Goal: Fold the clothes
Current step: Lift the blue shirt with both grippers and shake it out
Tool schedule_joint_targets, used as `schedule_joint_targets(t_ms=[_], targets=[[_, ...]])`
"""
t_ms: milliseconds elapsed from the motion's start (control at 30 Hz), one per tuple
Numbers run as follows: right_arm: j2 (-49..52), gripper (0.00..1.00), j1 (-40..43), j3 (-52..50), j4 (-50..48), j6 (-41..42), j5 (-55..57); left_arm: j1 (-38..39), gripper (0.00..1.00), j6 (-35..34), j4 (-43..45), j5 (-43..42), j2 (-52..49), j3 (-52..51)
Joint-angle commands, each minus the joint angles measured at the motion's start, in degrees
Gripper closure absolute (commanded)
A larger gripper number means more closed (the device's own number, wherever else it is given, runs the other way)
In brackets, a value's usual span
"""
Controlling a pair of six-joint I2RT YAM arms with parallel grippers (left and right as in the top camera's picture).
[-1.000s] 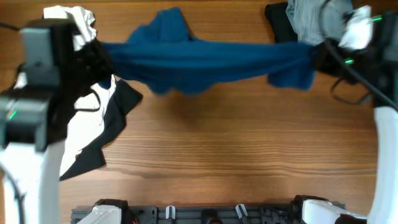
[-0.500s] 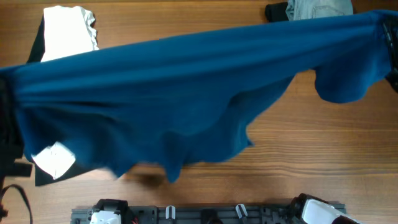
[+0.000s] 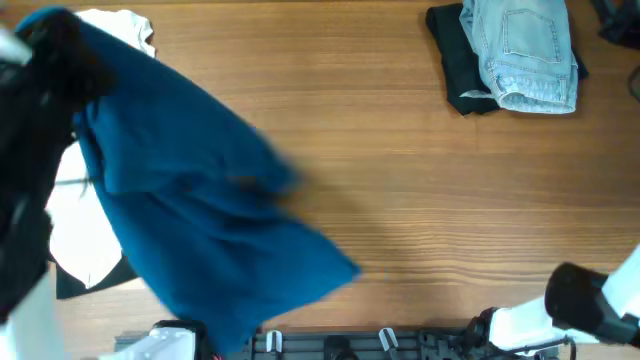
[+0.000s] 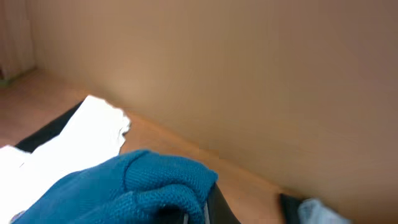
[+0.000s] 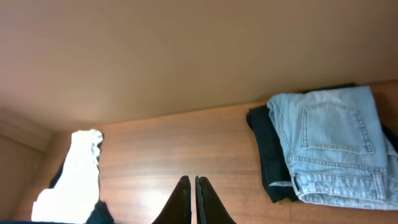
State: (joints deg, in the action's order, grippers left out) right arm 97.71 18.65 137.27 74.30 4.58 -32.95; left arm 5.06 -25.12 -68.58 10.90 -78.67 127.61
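Now your blue shirt (image 3: 200, 230) hangs from the left gripper (image 4: 198, 210), which is clenched on its bunched cloth. It spreads blurred and slantwise across the left side of the table (image 3: 400, 200), hiding part of the white garment (image 3: 85, 240). Your right gripper (image 5: 195, 199) is pinched together on nothing. At the far right, folded denim (image 3: 525, 50) lies on 1 black garment (image 3: 458, 60).
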Motion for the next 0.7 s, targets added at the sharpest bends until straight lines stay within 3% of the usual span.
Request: schedule_joint_targets(t_ms=[0,200,367,467,567,667], targets=[[1.38,0.96,-2.19,0.5,-0.31,-3.1,0.98,-0.39,0.96,1.18,0.5,0.74,-5.27,0.66],[4.33,0.96,-6.27,0.22,0.42,-3.1,0.96,3.13,0.96,1.14,0.37,-1.38,-10.88,0.66],[6.99,0.96,-8.87,-1.55,3.85,-3.76,0.83,8.0,0.96,1.09,7.67,-0.94,-11.13,0.66],[8.5,0.83,-11.39,-3.69,6.1,-6.49,0.28,8.98,0.96,-0.07,15.91,-1.01,-11.34,0.66],[8.66,0.78,-13.49,-6.6,5.4,-7.65,-0.81,8.98,0.96,-1.03,22.51,-0.87,-12.28,0.66],[8.63,0.62,-17.77,-10.71,3.56,-9.4,-2.27,8.98,0.96,-1.01,28.06,2.03,-15.13,0.66]])
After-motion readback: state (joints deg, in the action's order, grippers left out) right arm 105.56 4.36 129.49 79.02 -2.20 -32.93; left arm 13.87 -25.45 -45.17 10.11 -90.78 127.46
